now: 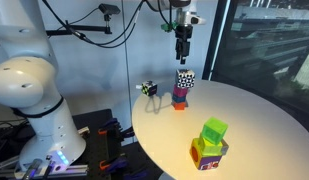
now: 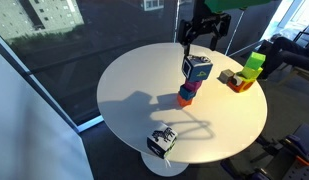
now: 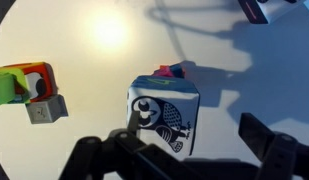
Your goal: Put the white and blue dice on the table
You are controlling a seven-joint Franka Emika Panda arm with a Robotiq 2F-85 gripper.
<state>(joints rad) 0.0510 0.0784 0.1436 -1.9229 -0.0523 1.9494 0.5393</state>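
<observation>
We see a large round table with a smooth plain white top. It stands in a room where dark window glass rises behind it in an exterior view. Beside the table stands the bulky white base of the robot arm, with black cables strung above it. The black gripper hangs straight down over the middle of the table. Its fingers are spread wide and pinch nothing. In the wrist view they reach in from the lower edge, one on each side of the white and blue dice, with bare table between the right finger and the cube. In both exterior views the fingertips sit just above the dice, and we cannot make out any contact. The dice does not rest on the table. It is the top piece of a small tower, sitting on a magenta cube, which sits on a blue cube, on top of an orange block that touches the tabletop. One of its white faces carries black checker-like marks. Near one edge of the table a green cube sits tilted on a multicoloured block, well apart from the tower. At another edge stands a smaller black, white and yellow cube, on its own on the white top.
</observation>
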